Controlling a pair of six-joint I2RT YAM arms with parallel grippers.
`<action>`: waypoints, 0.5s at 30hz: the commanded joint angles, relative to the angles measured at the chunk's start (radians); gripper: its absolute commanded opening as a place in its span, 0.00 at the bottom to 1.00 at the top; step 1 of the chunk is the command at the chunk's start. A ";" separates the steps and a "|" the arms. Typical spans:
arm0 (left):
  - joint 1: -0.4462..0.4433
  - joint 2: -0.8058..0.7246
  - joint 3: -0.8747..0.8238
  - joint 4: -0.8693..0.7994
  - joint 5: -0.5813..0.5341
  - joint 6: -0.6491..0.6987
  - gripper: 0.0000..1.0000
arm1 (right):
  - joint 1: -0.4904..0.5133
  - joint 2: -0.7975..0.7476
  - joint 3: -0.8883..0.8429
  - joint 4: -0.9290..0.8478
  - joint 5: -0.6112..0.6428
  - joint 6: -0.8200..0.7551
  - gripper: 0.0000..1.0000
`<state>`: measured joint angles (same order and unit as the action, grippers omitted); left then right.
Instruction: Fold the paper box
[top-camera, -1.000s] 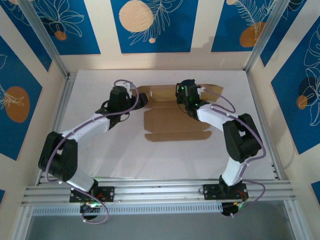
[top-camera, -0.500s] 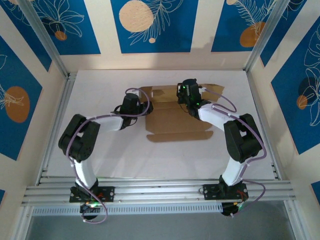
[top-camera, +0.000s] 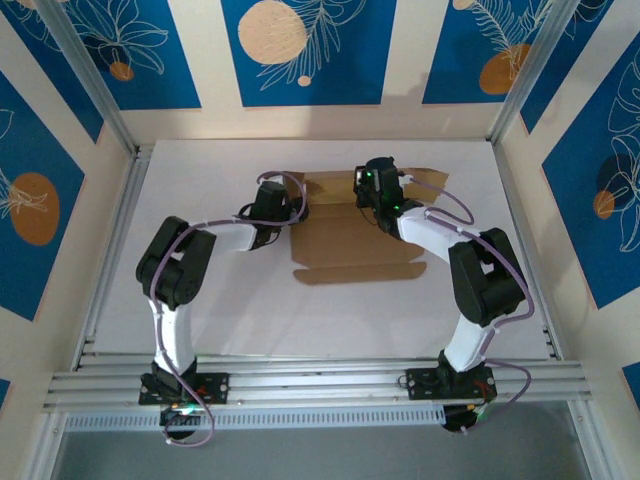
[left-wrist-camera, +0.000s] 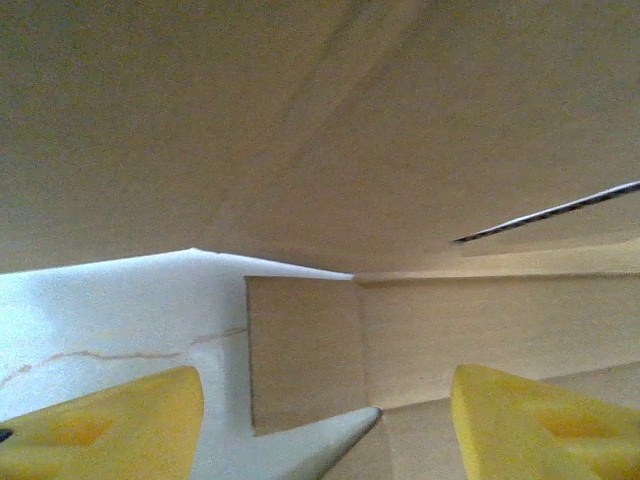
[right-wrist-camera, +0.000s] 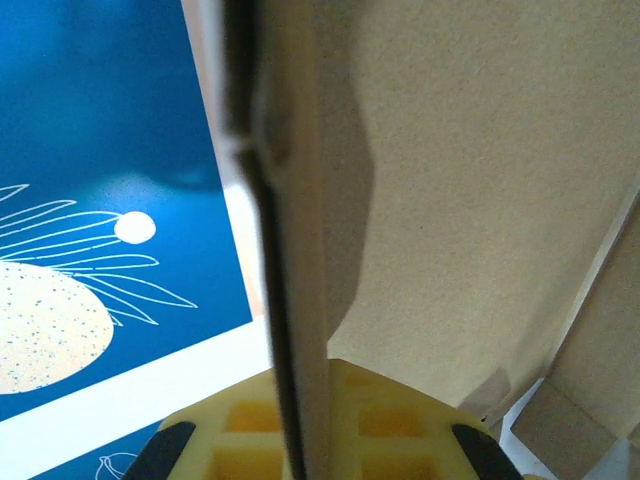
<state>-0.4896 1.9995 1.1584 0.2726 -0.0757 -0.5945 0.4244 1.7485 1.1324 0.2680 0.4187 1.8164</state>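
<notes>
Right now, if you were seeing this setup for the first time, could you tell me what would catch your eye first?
The brown paper box lies partly folded towards the far side of the white table. The right gripper is shut on a raised panel edge of it, while the left gripper hangs open at its left side. Blue leaf-patterned wall panels surround the scene.

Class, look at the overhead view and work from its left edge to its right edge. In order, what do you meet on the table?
left arm's elbow → left gripper → paper box → right arm's elbow
</notes>
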 joint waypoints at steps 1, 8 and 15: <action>-0.005 0.033 0.047 -0.069 -0.035 0.012 0.66 | 0.010 -0.027 0.002 -0.040 -0.014 0.037 0.00; -0.006 0.073 0.070 -0.018 0.034 -0.010 0.67 | 0.025 -0.026 -0.002 -0.031 -0.022 0.035 0.00; -0.007 0.078 0.062 0.097 0.151 -0.061 0.64 | 0.030 -0.019 0.002 -0.024 -0.032 0.037 0.00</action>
<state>-0.4892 2.0666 1.2026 0.2840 -0.0059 -0.6262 0.4393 1.7485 1.1324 0.2699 0.4194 1.8164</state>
